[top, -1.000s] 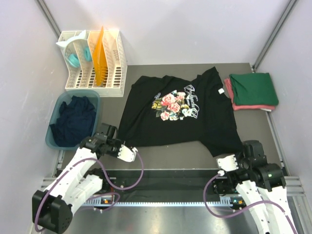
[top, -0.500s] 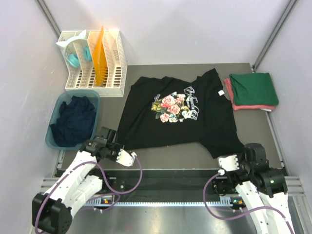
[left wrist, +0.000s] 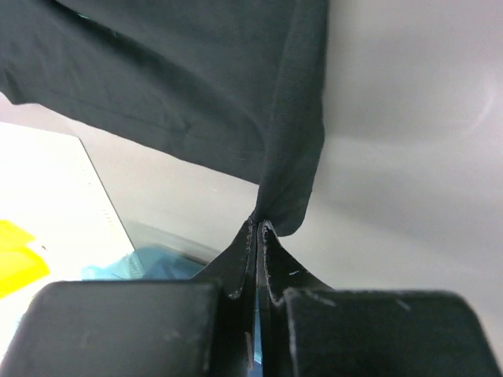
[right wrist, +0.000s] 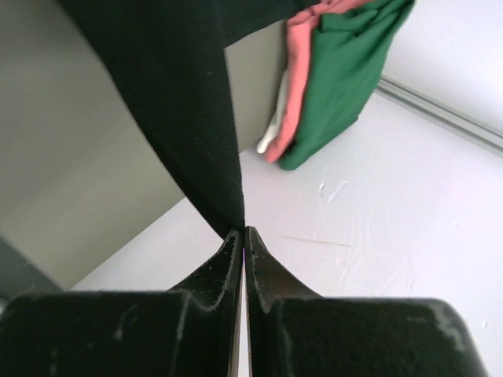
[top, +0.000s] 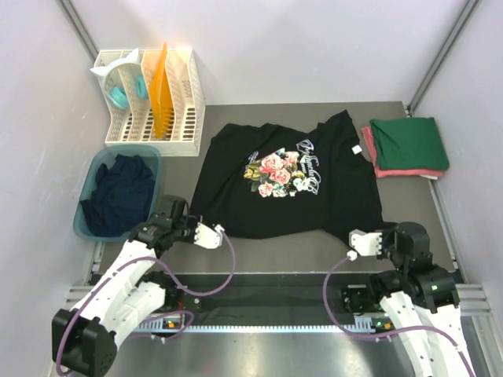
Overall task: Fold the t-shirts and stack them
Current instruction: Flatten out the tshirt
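Between left gripper (left wrist: 258, 229) and right gripper (right wrist: 244, 232), black t-shirt (top: 236, 196) lies crosswise; pinched.

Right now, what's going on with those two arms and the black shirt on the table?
Two robot arms are working on a black t-shirt with a flower print, spread on the table. The left claw is shut on its near left hem corner, the right claw on the near sleeve. It is not folded yet. A folded green shirt lies on a pinkish-red shirt at the right, and a dark shirt sits crumpled in the teal tub on the left.
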Tool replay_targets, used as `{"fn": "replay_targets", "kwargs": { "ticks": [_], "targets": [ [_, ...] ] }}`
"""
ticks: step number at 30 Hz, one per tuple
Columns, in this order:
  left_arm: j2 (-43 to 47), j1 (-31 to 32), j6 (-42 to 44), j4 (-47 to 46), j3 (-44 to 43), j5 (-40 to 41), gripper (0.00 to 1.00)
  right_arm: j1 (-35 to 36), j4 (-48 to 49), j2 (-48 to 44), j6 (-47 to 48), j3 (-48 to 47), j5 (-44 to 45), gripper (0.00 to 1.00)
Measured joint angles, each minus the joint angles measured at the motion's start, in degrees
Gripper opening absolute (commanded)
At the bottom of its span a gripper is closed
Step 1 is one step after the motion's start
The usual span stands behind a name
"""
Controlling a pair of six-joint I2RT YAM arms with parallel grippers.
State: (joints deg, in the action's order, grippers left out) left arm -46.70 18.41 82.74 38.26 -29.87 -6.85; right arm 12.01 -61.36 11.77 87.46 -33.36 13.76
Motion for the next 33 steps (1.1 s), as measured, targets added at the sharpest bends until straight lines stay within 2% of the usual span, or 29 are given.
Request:
{"fn": "replay_targets", "kwargs": {
  "ticks": [5, 11, 14, 15, 16, 17, 18, 21, 22, 24, 25, 26, 27, 28, 29, 30, 31, 33],
  "targets": [
    [-2.36, 0.00, 1.77, 0.11, -0.79, -1.11, 0.00, 0.00, 4.42, 1.95, -0.09, 2.27, 0.09, 0.00],
    [-2.54, 0.00, 7.54, 7.85, -1.03, -1.01, 0.00, 0.00, 4.20, 3.10, 1.84, 2.82, 0.04, 0.01],
    [-2.56, 0.00, 10.27, 12.07, -1.46, -0.57, 0.00, 0.00, 3.10, 4.52, 2.86, 2.27, 0.04, 0.23],
    [-2.58, 0.00, 10.86, 13.44, -1.84, -0.37, 0.12, 0.00, 2.67, 5.07, 2.95, 1.77, 0.04, 0.51],
    [-2.60, 0.00, 11.30, 14.32, -2.16, -0.17, 0.24, 0.00, 2.03, 5.73, 3.13, 1.05, 0.07, 0.66],
    [-2.69, 0.00, 11.74, 15.39, -2.75, 0.07, 0.48, -0.02, 1.46, 6.23, 2.99, 0.26, 0.07, 0.76],
    [-3.04, 0.00, 11.63, 16.48, -3.67, 0.39, 0.53, 0.00, 0.74, 6.80, 3.45, -0.90, -0.02, 0.89],
    [-4.35, 0.00, 10.86, 17.18, -6.47, 1.14, 0.52, 0.00, -1.09, 7.76, 3.37, -4.59, -0.68, 1.00],
    [-4.83, 0.00, 10.21, 17.20, -7.72, 1.53, 0.56, 0.00, -1.40, 8.04, 3.17, -5.97, -1.18, 1.00],
    [-5.57, 0.00, 8.72, 16.68, -10.56, 1.84, 0.54, 0.00, -1.25, 9.11, 1.97, -8.48, -1.86, 1.00],
    [-5.73, 0.00, 8.44, 16.15, -11.63, 1.81, 0.46, 0.00, -0.76, 9.81, 1.11, -9.44, -2.14, 0.99],
    [-5.84, 0.00, 7.76, 14.99, -12.83, 1.79, 0.41, 0.00, 0.00, 10.80, -0.04, -10.34, -2.49, 0.96],
    [-5.97, 0.00, 7.06, 13.40, -13.99, 1.79, 0.40, 0.00, 1.51, 12.00, -1.64, -10.91, -2.82, 0.85],
    [-6.08, 0.00, 6.51, 10.78, -14.71, 1.75, 0.31, 0.00, 3.56, 13.31, -3.30, -11.10, -3.13, 0.70],
    [-6.32, 0.00, 5.75, 7.17, -15.04, 1.75, 0.13, 0.00, 5.97, 14.95, -5.05, -11.15, -3.37, 0.55],
    [-6.97, 0.00, 5.20, 3.89, -15.13, 1.68, 0.04, 0.00, 8.39, 16.52, -6.47, -11.17, -3.48, 0.14],
    [-8.26, 0.00, 4.09, -0.87, -15.15, 1.60, 0.00, 0.00, 11.89, 18.84, -8.85, -11.17, -3.41, 0.00],
    [-13.66, 0.00, 1.75, -10.12, -16.28, 1.53, 0.00, 0.00, 20.28, 25.57, -13.92, -11.37, -3.17, 0.00]
  ]
}}
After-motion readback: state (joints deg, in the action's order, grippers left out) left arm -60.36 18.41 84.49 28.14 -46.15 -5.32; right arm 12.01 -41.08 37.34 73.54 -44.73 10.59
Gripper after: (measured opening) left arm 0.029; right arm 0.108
